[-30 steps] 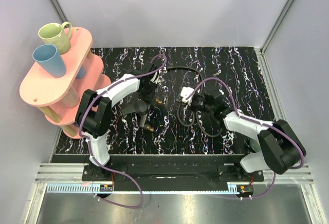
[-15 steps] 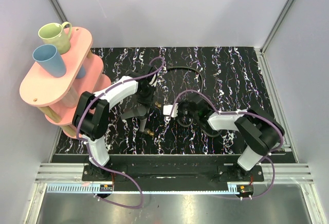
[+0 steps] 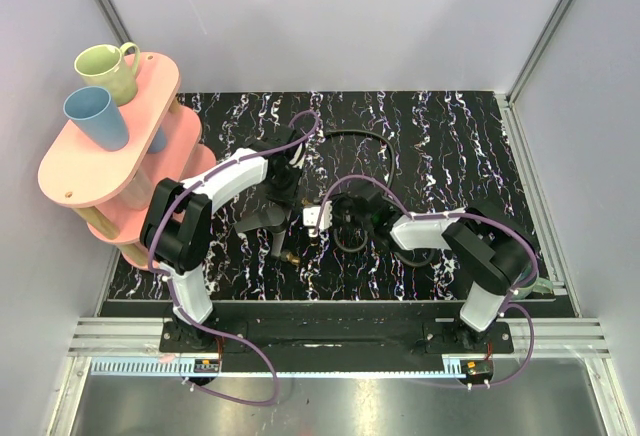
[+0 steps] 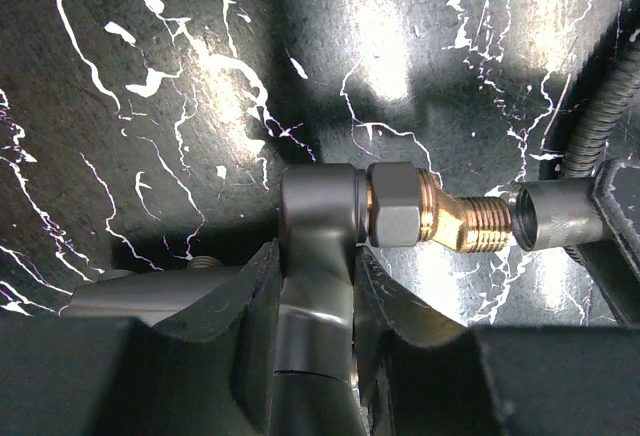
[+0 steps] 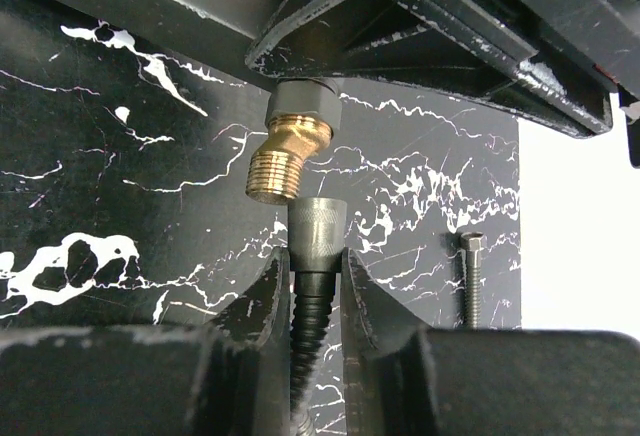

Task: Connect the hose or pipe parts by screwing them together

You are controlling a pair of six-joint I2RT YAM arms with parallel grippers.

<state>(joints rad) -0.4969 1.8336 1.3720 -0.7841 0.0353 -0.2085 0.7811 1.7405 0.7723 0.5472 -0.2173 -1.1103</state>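
Note:
My left gripper (image 4: 316,261) is shut on the dark grey forked fitting (image 4: 318,216), holding it by its body just above the mat. One brass threaded tip (image 4: 468,222) points toward the hose's metal end sleeve (image 4: 556,214), which sits right at the thread's mouth, slightly off line. My right gripper (image 5: 310,268) is shut on the ribbed black hose (image 5: 313,316) just behind that sleeve (image 5: 318,224). In the top view the two grippers, left (image 3: 284,202) and right (image 3: 331,218), meet at mid-table. The fitting (image 3: 272,220) shows a second brass tip (image 3: 291,254). The hose (image 3: 356,134) loops away behind.
A pink tiered rack (image 3: 70,171) stands at the left edge with a green mug (image 3: 108,68) and a blue cup (image 3: 96,116) on top. The hose's other end lies on the black marbled mat (image 3: 450,146) beside the right gripper. Walls close in on both sides.
The right arm has swung left with the hose end, bringing it up to the fitting's brass tip. The left gripper shifted a little with the fitting, then stayed put.

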